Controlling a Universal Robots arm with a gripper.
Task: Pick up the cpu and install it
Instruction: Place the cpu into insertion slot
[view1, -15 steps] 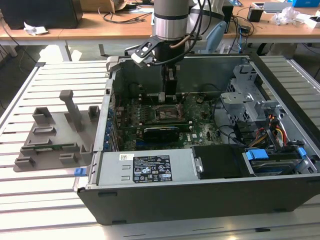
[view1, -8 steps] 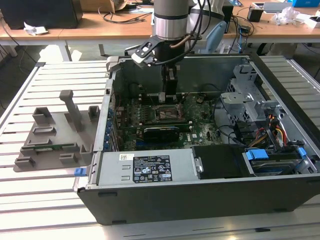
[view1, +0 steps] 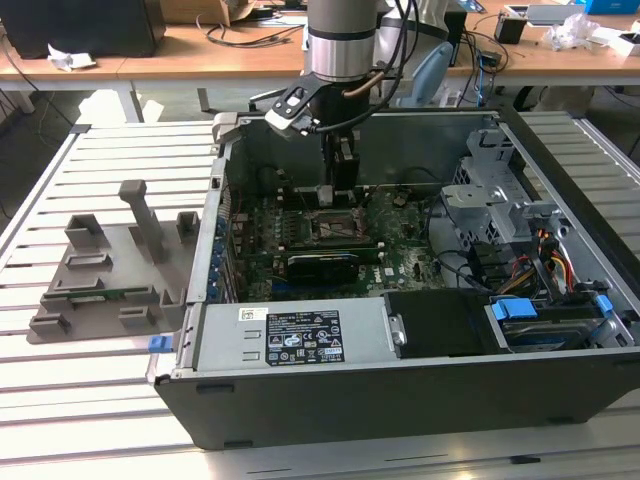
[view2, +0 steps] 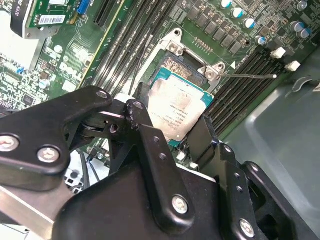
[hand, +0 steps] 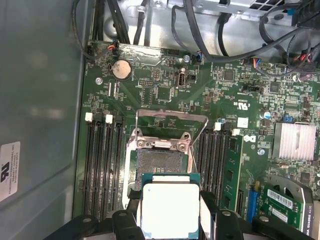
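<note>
Cpu (hand: 170, 205) sits clamped by its edges between the tool's (hand: 170, 216) black fingers (hand: 129, 222), held just over the open socket (hand: 161, 167) on the green motherboard (hand: 165, 90) inside the computer case (view1: 400, 400).

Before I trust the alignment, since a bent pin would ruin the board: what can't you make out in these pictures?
Underside of the cpu: faces away in both wrist views.
Part of the socket: covered by the cpu, first wrist view.
Gap between cpu and socket: too small to judge beneath the gripper, exterior view.
</note>
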